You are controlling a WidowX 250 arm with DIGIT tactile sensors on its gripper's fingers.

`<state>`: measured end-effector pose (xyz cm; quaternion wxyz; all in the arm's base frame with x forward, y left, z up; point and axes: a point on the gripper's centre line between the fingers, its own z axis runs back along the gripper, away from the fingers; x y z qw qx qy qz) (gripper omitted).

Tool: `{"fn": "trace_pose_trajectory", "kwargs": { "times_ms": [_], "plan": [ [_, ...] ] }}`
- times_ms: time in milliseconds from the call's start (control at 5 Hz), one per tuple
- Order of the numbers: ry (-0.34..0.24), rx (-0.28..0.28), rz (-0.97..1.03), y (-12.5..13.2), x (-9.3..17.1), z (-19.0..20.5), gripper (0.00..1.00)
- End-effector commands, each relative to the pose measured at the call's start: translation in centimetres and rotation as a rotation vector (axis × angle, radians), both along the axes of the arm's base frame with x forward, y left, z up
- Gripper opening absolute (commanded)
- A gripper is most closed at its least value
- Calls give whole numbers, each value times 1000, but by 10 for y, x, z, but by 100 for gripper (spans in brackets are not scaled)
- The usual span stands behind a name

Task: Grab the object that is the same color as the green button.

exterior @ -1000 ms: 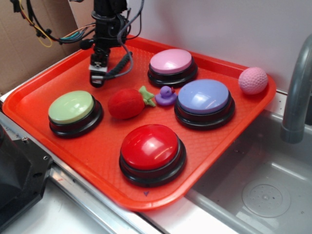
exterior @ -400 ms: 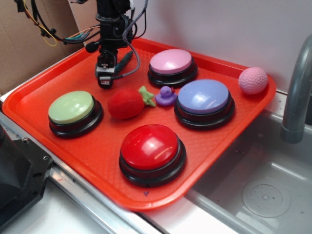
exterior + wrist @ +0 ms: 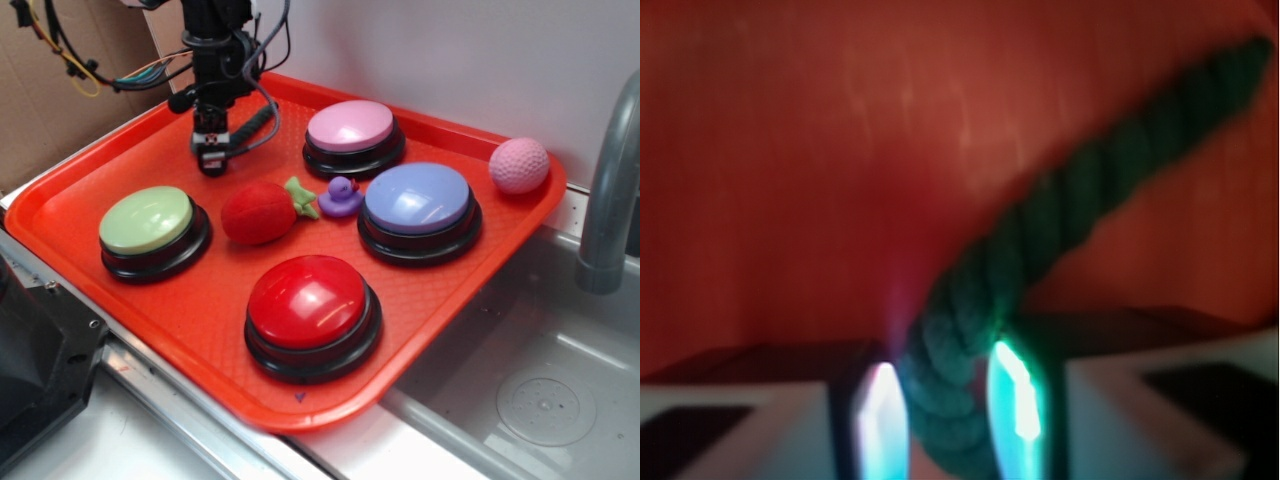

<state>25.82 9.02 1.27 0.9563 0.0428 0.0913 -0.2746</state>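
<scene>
The pincer [image 3: 209, 158] is clamped on the green rope [image 3: 1040, 270] and has moved up and left — away from the strawberry [image 3: 259, 212] — so the grab looks done.

No readable text, labels, brands or numbers anywhere. Small dark mark on near edge of orange tray [image 3: 300, 397], too small to read. Buttons plain, no print. Wrist view blurred, nothing legible there.

Bare tray [image 3: 90, 190] left of end effector [image 3: 210, 160] — strawberry [image 3: 258, 212] just right.
</scene>
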Motion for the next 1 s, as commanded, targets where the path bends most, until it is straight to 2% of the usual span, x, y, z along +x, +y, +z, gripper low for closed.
{"fn": "trace_pose_trajectory", "kwargs": {
  "times_ms": [0,200,400,600,800],
  "plan": [
    [-324,83,367,-15,-4,94,0],
    [-372,46,447,-26,-5,144,0],
    [-282,-38,547,-42,-11,178,0],
    [-234,-80,544,-67,-20,209,0],
    [-186,-99,461,-84,-26,213,0]
  ]
}}
